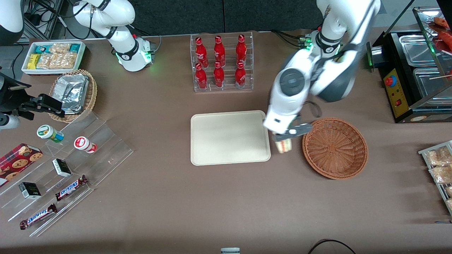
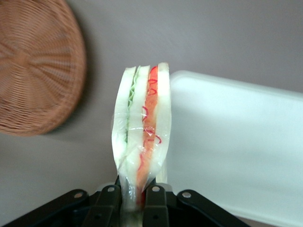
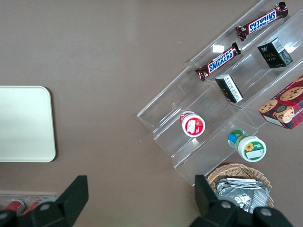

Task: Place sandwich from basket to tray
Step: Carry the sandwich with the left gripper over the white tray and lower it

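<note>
Sandwich [image 2: 142, 137] clamped in your gripper [image 1: 286, 138], held above the table between basket [image 1: 334, 148] and tray [image 1: 229, 137].

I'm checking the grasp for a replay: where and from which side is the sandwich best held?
Across its flat bread faces near one end, as the gripper does now: shut on the sandwich, which hangs edge-on above the table between the basket and the tray. The wedge is thin, so coming from above onto the faces probably suits the fingers.
</note>
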Controlling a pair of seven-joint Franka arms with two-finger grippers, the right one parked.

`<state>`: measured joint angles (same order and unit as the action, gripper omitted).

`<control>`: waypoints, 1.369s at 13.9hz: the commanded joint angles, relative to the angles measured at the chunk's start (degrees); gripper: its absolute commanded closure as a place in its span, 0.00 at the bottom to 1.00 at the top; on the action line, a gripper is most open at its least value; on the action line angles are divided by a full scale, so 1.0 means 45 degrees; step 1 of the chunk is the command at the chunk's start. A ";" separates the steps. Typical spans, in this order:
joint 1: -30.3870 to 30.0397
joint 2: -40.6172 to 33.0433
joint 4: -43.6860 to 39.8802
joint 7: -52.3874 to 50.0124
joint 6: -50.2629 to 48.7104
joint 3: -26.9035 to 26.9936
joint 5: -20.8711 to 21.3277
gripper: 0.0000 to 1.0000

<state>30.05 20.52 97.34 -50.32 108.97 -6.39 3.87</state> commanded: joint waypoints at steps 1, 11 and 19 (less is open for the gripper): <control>0.0995 0.1782 -0.1705 -0.0125 -0.0174 0.0171 -0.0077 0.83; 0.2971 0.4735 -0.3662 -0.0594 0.1155 0.0210 -0.0508 0.83; 0.3225 0.4951 -0.3623 -0.0633 0.1506 0.0210 -0.0528 0.67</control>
<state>43.46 41.95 82.79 -52.52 115.79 -6.37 2.24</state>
